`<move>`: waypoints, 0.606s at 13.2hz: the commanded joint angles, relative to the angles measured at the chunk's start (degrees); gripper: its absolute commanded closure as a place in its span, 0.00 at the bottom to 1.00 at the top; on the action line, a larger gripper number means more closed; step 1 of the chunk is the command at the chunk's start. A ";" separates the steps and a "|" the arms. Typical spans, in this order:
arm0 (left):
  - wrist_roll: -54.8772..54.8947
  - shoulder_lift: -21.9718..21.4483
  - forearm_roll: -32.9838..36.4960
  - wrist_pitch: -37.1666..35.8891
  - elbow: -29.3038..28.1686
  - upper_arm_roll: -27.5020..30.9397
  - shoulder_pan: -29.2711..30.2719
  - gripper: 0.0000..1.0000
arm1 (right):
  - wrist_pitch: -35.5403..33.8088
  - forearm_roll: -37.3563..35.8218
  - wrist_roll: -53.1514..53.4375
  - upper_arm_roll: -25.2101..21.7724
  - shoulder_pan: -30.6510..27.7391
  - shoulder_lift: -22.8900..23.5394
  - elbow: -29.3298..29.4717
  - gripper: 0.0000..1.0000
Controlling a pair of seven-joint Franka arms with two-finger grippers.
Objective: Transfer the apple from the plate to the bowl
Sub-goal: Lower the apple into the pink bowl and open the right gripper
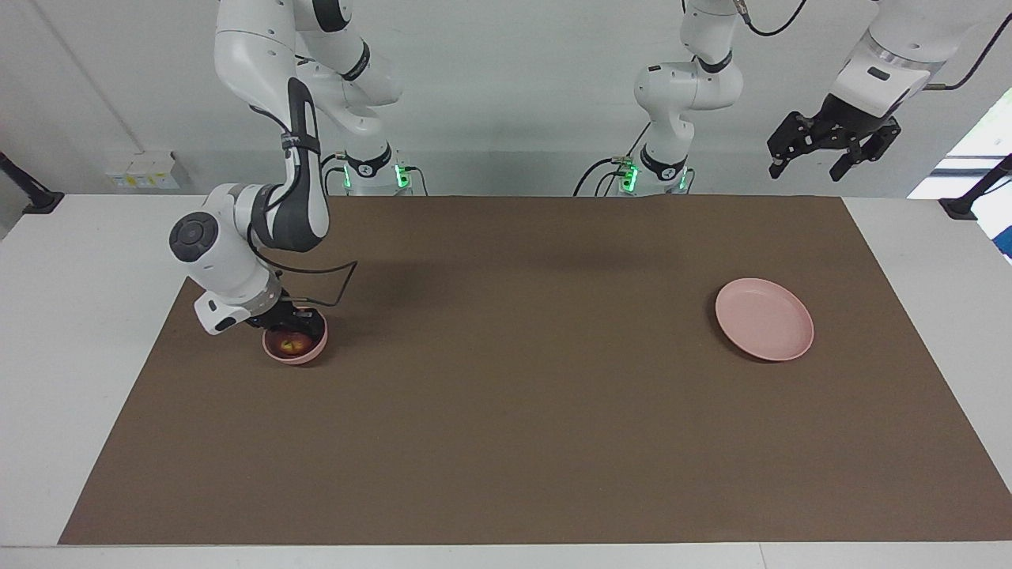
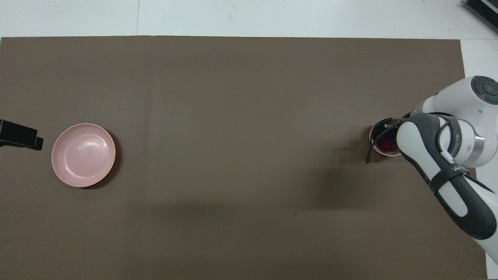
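Observation:
The dark red apple (image 1: 290, 343) with its yellowish patch lies inside the small pink bowl (image 1: 299, 359) at the right arm's end of the table. It also shows in the overhead view (image 2: 385, 144), in the bowl (image 2: 372, 136). My right gripper (image 1: 291, 322) hangs just over the bowl, open, with its fingers at the rim and apart from the apple. The flat pink plate (image 1: 764, 318) lies bare at the left arm's end, also seen from overhead (image 2: 83, 154). My left gripper (image 1: 830, 158) waits raised and open, off the mat near the plate's end.
A brown mat (image 1: 506, 411) covers most of the white table. A black cable loops from the right wrist beside the bowl (image 1: 344, 280). The left gripper's tip (image 2: 19, 134) shows at the edge of the overhead view beside the plate.

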 commanded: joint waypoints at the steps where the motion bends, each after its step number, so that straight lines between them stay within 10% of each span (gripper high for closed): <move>1: 0.57 -0.72 0.66 -0.78 -0.34 -0.50 0.91 0.00 | 1.40 -0.61 0.80 0.78 -0.92 -0.04 -0.31 0.15; 8: 0.57 -0.72 0.66 -0.78 -0.26 -0.50 0.91 0.00 | 1.32 -0.52 0.80 0.69 -0.92 -0.04 -0.22 0.00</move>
